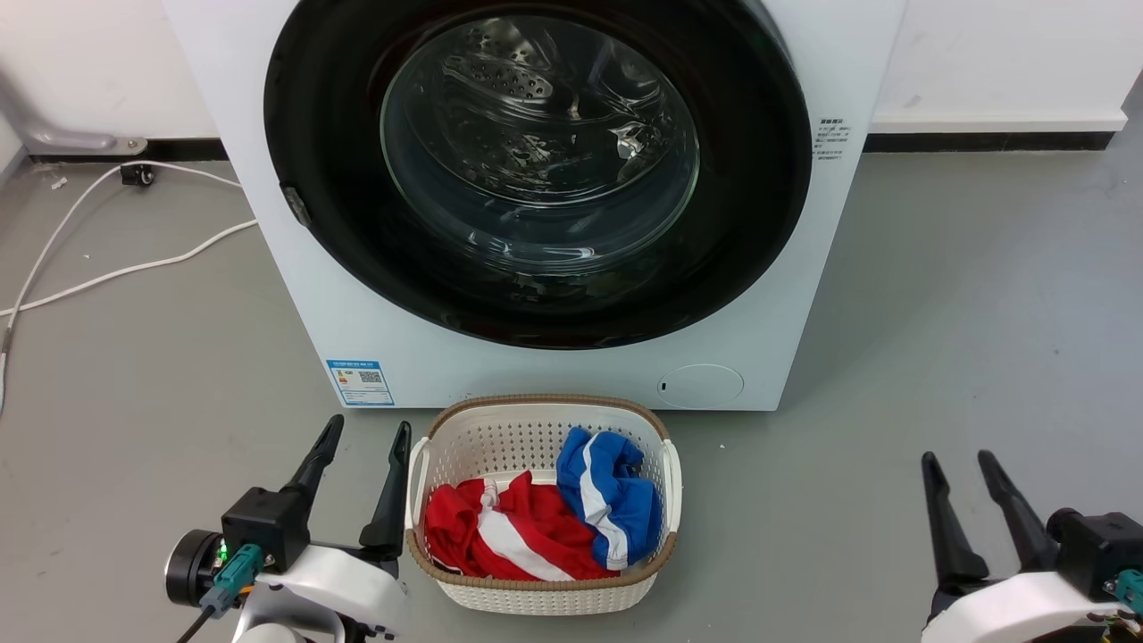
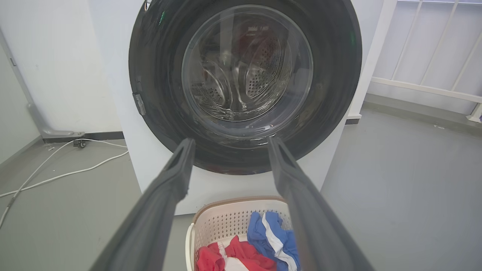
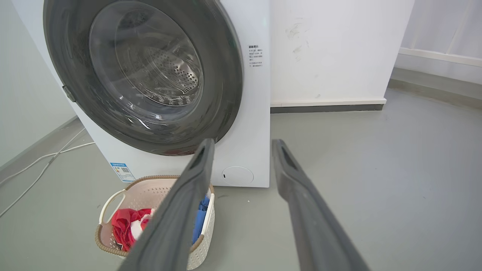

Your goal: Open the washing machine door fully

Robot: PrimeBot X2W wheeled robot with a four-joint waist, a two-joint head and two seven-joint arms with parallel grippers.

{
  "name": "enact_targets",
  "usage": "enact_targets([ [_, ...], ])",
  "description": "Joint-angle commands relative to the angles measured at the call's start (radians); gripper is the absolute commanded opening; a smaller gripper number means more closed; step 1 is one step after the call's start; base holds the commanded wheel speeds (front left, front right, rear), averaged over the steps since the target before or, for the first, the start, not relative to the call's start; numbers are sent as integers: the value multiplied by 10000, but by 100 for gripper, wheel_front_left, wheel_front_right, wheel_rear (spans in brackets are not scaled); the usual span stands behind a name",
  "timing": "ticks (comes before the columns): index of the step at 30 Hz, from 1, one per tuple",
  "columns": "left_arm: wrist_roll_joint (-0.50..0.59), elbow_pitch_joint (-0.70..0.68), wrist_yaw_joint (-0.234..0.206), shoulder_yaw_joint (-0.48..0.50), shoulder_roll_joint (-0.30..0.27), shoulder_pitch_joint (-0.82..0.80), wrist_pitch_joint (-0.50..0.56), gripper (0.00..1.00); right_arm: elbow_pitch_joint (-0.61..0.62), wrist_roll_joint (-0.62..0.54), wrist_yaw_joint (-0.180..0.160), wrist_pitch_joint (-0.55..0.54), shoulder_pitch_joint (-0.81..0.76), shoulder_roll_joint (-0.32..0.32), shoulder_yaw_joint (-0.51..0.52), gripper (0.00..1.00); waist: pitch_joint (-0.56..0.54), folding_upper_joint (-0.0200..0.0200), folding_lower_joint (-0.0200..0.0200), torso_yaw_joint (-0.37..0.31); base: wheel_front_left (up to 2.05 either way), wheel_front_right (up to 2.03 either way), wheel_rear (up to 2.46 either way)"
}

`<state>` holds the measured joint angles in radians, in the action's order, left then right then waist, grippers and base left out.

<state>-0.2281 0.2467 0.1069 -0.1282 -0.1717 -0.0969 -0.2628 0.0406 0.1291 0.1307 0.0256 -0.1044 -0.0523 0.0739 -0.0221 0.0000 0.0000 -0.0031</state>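
Note:
The white washing machine (image 1: 375,330) stands straight ahead. Its round glossy black door (image 1: 741,268) with a clear glass bowl lies flat against the front, closed; a small latch tab (image 1: 296,205) sits on its left rim. The door also shows in the left wrist view (image 2: 158,94) and the right wrist view (image 3: 222,86). My left gripper (image 1: 368,430) is open at the lower left, well short of the machine. My right gripper (image 1: 959,463) is open at the lower right, off to the side of the machine. Both hold nothing.
A white perforated laundry basket (image 1: 500,438) with red and blue clothes (image 1: 545,518) sits on the grey floor right in front of the machine. White cables (image 1: 134,263) trail on the floor at the left. A white railing (image 2: 433,86) stands to the right.

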Motion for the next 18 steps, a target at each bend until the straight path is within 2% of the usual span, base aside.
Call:
enact_targets([
  [1, -46, 15, 24, -1, 32, -108, -30, 100, -21, 59, 1, -23, 73, 33, -16, 0, 1, 0, 0, -1, 0, 0, 0],
  [5, -54, 20, -11, -6, 48, -124, -30, 100, -141, 706, -1, -6, 106, 32, 69, 0, 7, 0, 0, -7, 0, 0, 0],
  [7, -66, 12, -23, 10, 57, -107, -30, 100, -292, 1567, 1, 86, 179, 32, 131, 0, 6, 0, 0, -15, 0, 0, 0],
  [15, -164, 69, 43, -149, 82, -123, -30, 100, -1163, 6869, 1, 493, 678, 31, -79, 0, 35, 0, 0, 80, 0, 0, 0],
  [18, -204, 11, 77, -188, 65, -147, -30, 100, -1288, 9846, 1, 572, 951, 24, -139, 0, 113, 0, 0, 124, 0, 0, 0],
])
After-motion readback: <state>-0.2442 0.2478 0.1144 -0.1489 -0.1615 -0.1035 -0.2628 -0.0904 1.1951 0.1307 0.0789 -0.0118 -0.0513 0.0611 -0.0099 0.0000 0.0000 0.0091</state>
